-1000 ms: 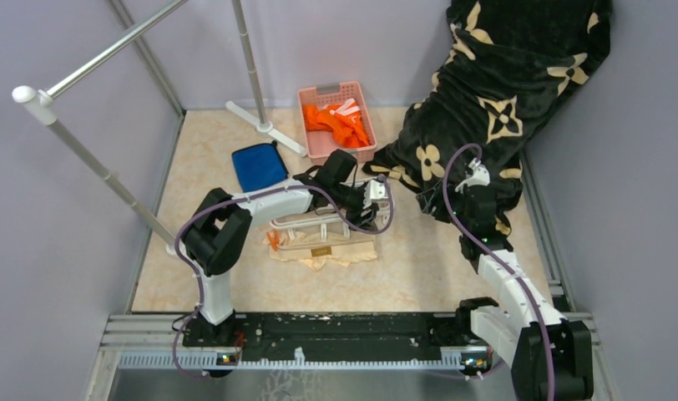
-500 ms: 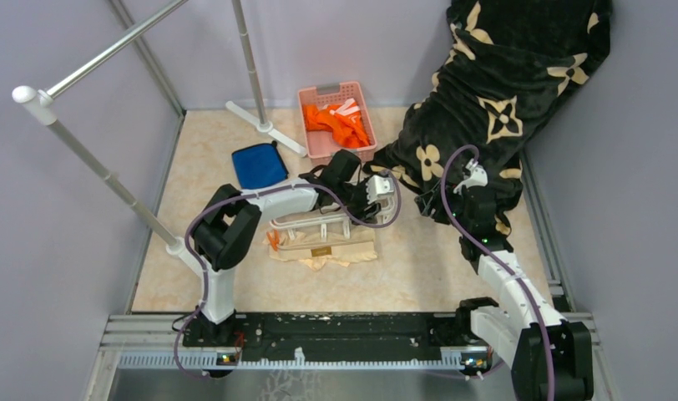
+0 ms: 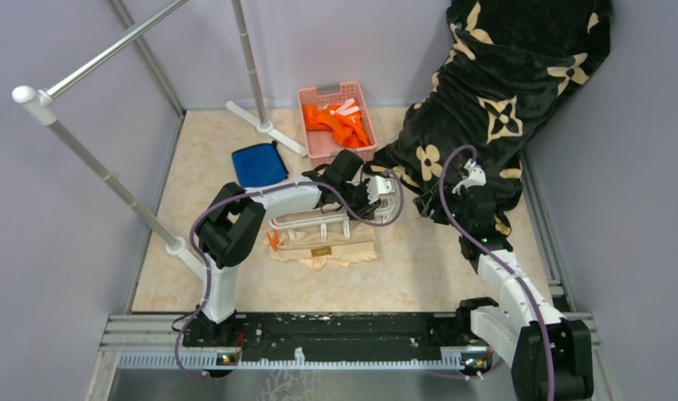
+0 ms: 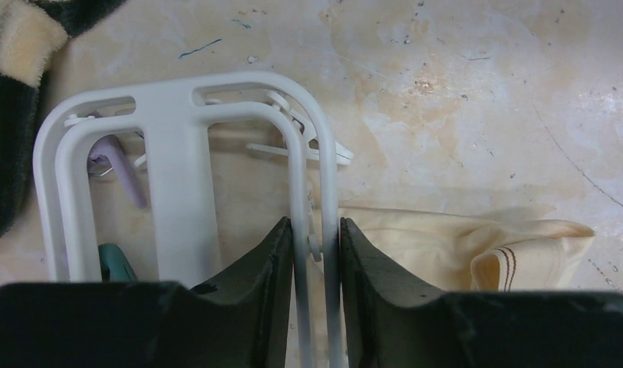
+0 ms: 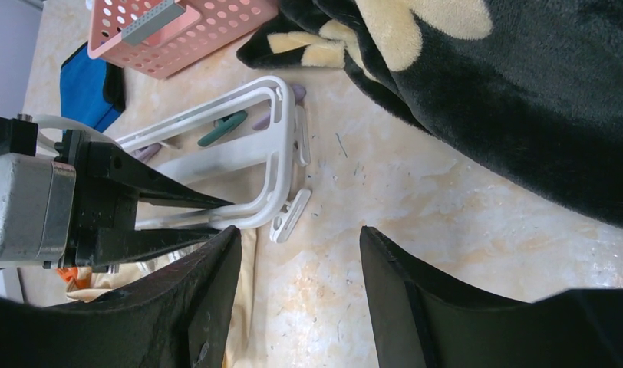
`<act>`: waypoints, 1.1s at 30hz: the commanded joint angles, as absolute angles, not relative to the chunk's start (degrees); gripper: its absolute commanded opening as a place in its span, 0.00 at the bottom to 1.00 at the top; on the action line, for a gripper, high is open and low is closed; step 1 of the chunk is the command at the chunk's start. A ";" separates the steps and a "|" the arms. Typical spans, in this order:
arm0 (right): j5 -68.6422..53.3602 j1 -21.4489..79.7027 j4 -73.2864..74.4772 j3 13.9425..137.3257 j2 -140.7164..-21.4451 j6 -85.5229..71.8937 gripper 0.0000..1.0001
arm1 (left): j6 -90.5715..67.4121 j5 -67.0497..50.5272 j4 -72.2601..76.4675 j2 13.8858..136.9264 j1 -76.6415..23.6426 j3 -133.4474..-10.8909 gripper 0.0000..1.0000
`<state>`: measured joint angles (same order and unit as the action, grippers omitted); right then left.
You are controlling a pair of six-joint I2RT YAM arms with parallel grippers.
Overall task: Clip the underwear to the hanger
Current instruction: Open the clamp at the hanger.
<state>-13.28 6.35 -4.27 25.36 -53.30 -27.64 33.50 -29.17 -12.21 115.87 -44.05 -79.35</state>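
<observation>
Lying flat on the mottled beige table (image 3: 436, 259), white plastic bar-frame hanger (image 4: 178, 169) overlapping pale peach soft-fabric underwear (image 4: 446, 245), left gripper (image 4: 314, 226) clamped on its paired side bars, right gripper (image 5: 299, 234) spread wide, empty.

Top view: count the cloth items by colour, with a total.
Peach: 1, the underwear
Blue: 1, the folded cloth
Orange: 1 pile in the basket, pieces not separable
Black with flowers: 1, the blanket
Total: 4
</observation>
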 commanded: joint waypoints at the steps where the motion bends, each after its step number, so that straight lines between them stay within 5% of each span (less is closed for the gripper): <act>1: -15.05 6.41 -7.46 25.89 -54.05 -26.88 0.58 | 33.72 -28.29 -13.09 115.02 -44.14 -81.39 0.29; 8: -16.95 6.39 -9.40 25.69 -55.19 -26.97 0.58 | 32.95 -28.90 -12.55 112.80 -43.30 -81.13 0.18; 13: -18.94 6.42 -13.85 23.81 -54.74 -27.15 0.58 | 30.43 -30.77 -9.76 108.67 -41.60 -79.18 0.00; 33: -38.81 6.72 -79.03 11.92 -61.32 -38.01 0.67 | 43.10 -47.12 -8.98 84.39 -37.83 -63.99 0.00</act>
